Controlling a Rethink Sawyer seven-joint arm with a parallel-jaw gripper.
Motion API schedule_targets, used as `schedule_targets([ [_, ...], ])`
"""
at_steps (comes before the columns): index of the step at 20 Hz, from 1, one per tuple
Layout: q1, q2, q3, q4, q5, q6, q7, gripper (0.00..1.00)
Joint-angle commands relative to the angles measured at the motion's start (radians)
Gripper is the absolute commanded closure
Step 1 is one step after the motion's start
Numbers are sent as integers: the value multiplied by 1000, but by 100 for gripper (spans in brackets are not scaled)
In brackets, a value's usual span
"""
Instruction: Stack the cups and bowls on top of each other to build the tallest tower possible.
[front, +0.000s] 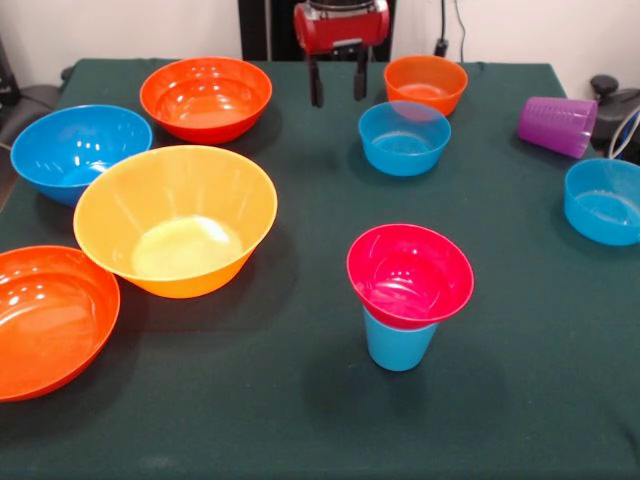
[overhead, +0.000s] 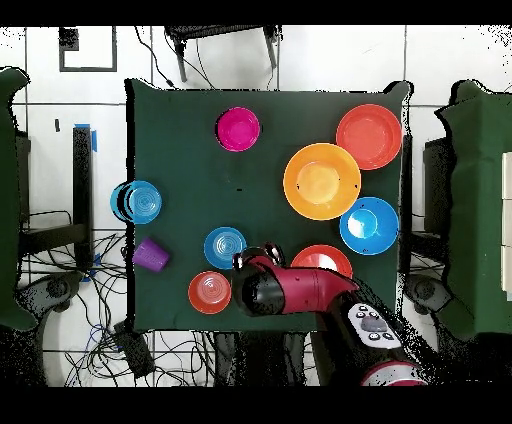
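Nearest the front camera, a large glossy red-orange plastic bowl (front: 45, 318) sits at the near left corner of the dark green table (front: 250, 410). At the far edge, the red-and-black gripper (front: 337, 88) hangs above the cloth with its two dark fingers (front: 315, 83) parted and nothing between them.

Just right of it stands a small orange plastic bowl (front: 426, 82), and just off that bowl's near side is a small blue plastic bowl (front: 404, 137). Left of the gripper rests a second large red-orange bowl (front: 206, 97). Farther left is a large blue plastic bowl (front: 80, 151), and nearer the camera a large yellow-orange plastic bowl (front: 176, 219).

At the far right, a translucent purple plastic cup (front: 557, 125) lies on its side, with another small blue bowl (front: 605, 200) near it.

Toward the near middle, well apart from the gripper, a light blue plastic cup (front: 399, 345) stands upright with a magenta-pink plastic bowl (front: 410, 275) seated in its mouth.
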Motion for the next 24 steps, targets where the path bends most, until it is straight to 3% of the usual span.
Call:
schedule_targets([
  [1,51,92,67,-97,58,80,148,0],
  [14,92,157,35,-97,67,-12,173,0],
  [24,87,238,-1,-128,2,-91,140,0],
])
